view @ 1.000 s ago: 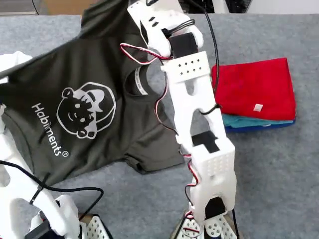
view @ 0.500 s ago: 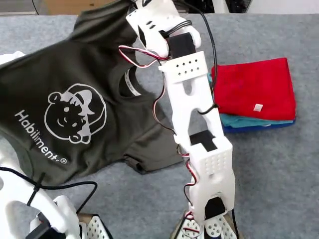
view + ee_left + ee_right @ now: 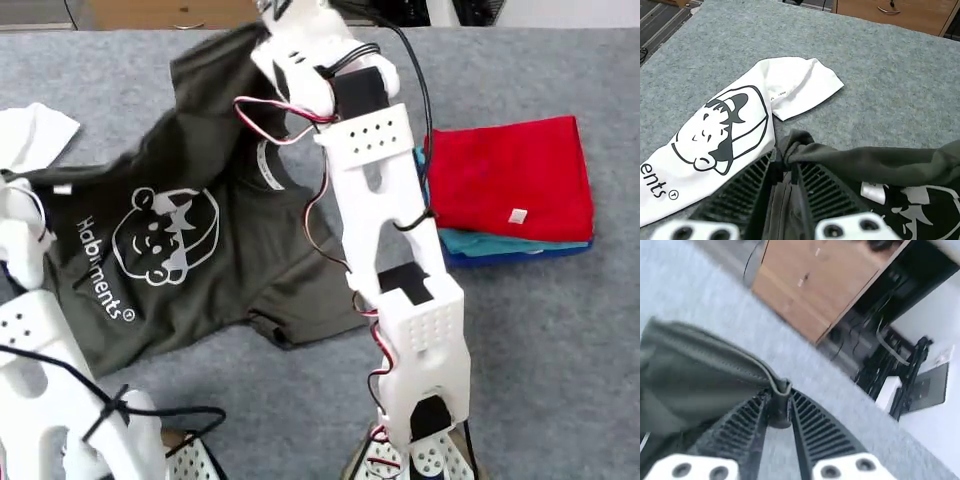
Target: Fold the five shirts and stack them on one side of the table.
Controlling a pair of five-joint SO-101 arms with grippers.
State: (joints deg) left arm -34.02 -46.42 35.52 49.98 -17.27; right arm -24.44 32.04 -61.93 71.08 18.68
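**Dark shirt strung between two pinches, not yet laid flat**

Clamps the left tool (image 3: 785, 167) shut on a bunched edge of the dark olive T-shirt (image 3: 880, 165), with the cloth running off from the jaws in a taut fold. Clamps the right tool (image 3: 780, 402) on another edge of the same garment, with only a thin hem caught near the tips. Holds the shirt stretched from one tool to the other, print upward, with the lower sleeve resting on the worktop (image 3: 560, 350). Has the unfolded white T-shirt (image 3: 740, 115) lying just beyond the left tool. Has the folded pile, red shirt (image 3: 510, 175) over teal (image 3: 480, 243) over blue (image 3: 510, 255), well apart from both tools.

Risks losing the hem at the right tool, through so shallow a bite under pull from the opposite side. Risks snagging the white T-shirt on lowering the left tool and dragging both garments together. Risks a skewed, wrinkled lay, judging by the slack creases across the print, and so a crooked fold.
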